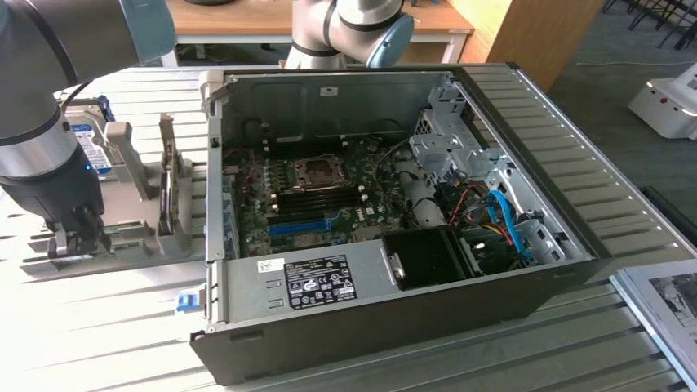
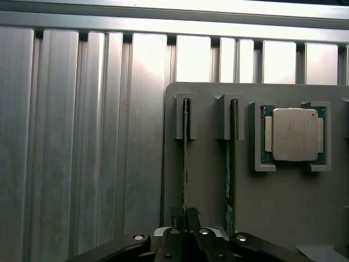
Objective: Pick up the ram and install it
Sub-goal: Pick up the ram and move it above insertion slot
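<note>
Pinching the ram [image 2: 185,164], the gripper [image 2: 184,217] has its fingertips [image 2: 176,214] pressed together on either side of the thin green stick. The stick stands on edge in its slot in the grey holder [image 2: 207,180]. A second stick [image 2: 231,164] sits in the next slot over, with a CPU [image 2: 294,134] just past that. The holder's on the slatted table [image 1: 109,327], off to the exterior view's left of the open PC case [image 1: 381,327].

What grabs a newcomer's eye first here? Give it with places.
The open computer case lies in the middle of the exterior view, its circuit board bare. At that view's left the arm's fingers pinch a ram stick standing in a grey holder, a processor nearby.
</note>
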Robot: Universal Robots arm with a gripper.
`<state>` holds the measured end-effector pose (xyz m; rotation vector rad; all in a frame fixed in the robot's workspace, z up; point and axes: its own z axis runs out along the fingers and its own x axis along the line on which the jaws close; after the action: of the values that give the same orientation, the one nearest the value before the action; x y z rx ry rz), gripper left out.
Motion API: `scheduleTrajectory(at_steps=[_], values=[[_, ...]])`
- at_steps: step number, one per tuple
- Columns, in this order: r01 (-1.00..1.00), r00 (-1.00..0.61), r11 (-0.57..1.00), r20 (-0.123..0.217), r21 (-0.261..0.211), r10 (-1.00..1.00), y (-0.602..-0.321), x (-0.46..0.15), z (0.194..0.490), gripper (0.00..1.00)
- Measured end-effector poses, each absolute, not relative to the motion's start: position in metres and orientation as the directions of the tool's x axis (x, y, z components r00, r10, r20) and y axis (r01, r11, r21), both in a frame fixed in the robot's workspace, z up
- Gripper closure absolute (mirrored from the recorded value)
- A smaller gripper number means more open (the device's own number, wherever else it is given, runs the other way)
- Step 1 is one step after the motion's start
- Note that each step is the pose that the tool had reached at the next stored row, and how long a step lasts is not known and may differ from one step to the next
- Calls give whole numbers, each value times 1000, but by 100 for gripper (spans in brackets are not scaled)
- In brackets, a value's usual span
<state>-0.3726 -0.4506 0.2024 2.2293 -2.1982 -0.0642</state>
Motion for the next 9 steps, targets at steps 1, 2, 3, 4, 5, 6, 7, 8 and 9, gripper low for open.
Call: scheduleTrajectory(at_steps=[1,2,3,4,5,6,7,8,9], values=[[-999,14,-14,-22,36,-1000,-451,-373,202,87],[-999,14,-15,-22,36,-1000,-451,-373,202,89],[-999,14,-14,-22,36,-1000,-451,-373,202,89],[-999,14,-14,-22,36,-1000,-451,-373,202,89],[-999,14,-14,-22,36,-1000,-451,-373,202,89],[-999,14,-14,-22,36,-1000,-451,-373,202,89],[-999,14,-14,-22,36,-1000,-451,-373,202,89],[-999,14,-14,-22,36,-1000,-451,-373,202,89],[-999,14,-15,-22,36,-1000,-451,-373,202,89]])
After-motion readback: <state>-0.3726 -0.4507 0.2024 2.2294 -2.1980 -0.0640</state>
